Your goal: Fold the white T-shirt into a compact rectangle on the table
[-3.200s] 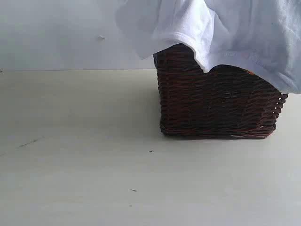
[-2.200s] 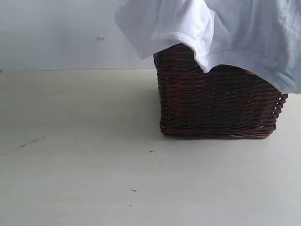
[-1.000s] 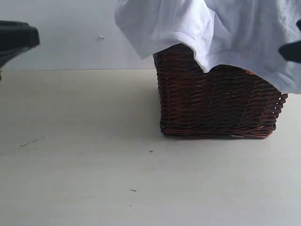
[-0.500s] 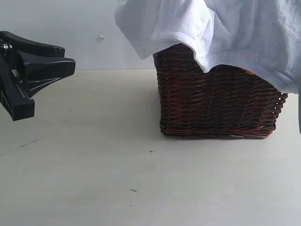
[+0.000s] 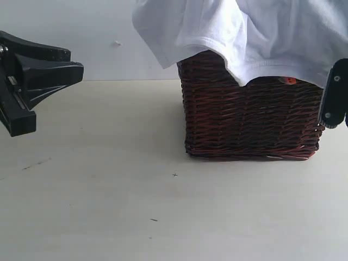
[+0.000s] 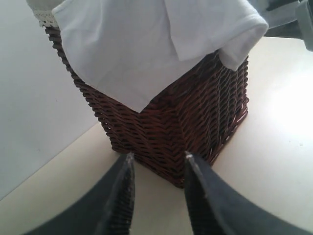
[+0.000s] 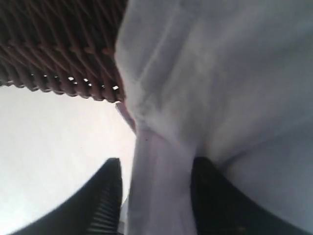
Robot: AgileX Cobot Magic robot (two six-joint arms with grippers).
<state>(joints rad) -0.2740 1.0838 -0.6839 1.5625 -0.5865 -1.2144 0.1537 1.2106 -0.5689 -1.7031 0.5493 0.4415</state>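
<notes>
Hanging over the top of a dark wicker basket [image 5: 250,119], the white T-shirt [image 5: 244,32] spills down the front and sides, as the exterior view has it. The basket stands on the desk [image 5: 109,190], right of the middle, with the pale wall [image 5: 65,38] behind. A small orange tag [image 5: 291,81] peeks out just under the shirt's hem near the basket's right end. The left arm [image 5: 38,76] reaches in from the left edge, off the desk and well apart from the basket. A black part of the right arm [image 5: 334,100] sits at the right edge, just beside the basket's right end and under the hem.

From the left wrist view, the left jaws stand moderately apart with nothing between them; both fingers [image 6: 122,196] point at a lower corner of the basket [image 6: 186,127] without touching it. The shirt [image 6: 146,44] covers the basket's upper half, and a bit of cream lace trim [image 6: 46,18] shows at the rim.

From the right wrist view, a fold of the shirt [image 7: 220,73] runs down between the fingers [image 7: 105,196] of the right jaws and fills most of the gap. I cannot tell whether they are pinching the cloth or only standing around it. The basket's weave [image 7: 58,44] and bare desk [image 7: 49,137] lie beyond.
</notes>
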